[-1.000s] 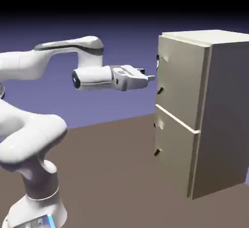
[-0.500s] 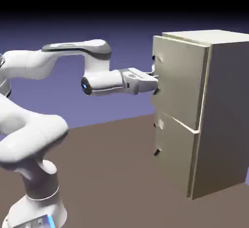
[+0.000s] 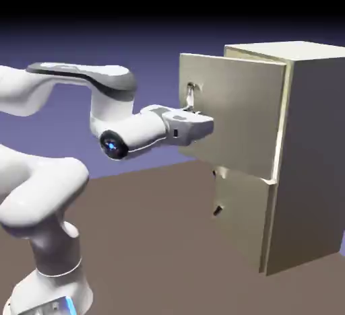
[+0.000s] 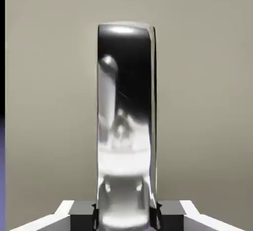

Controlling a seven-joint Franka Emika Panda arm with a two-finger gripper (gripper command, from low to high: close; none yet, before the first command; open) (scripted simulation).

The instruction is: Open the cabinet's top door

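In the exterior view, the cabinet (image 3: 317, 159) stands at the right, a tall beige box with its side in grey shade. Its top door (image 3: 236, 112) is ajar, swung out from the front toward the arm (image 3: 111, 81). The door's hinged edge lies along the cabinet's front corner on the exterior view's right, and its free edge juts out toward the exterior view's left. A gap shows along the top between door and cabinet. The lower door (image 3: 239, 219) sits shut beneath it, with small dark fittings near its left edge. The arm rises from the lower left, bends over at the top and comes down to the hand (image 3: 192, 125), which reaches right and overlaps the top door's face near the free edge. Just above the hand, the upper part of a shiny handle (image 3: 191, 95) stands against the door.

In the hand view, the handle runs upright through the middle, large and mirror-like, dark in its upper part and bright lower down. The hand is clenched on it, with one grey fingertip (image 4: 83, 215) close against each side at the bottom. Behind it the door's beige face fills nearly everything, its edge upright at the far left, with a thin strip of dark and blue-violet backdrop (image 4: 2, 175) beyond.
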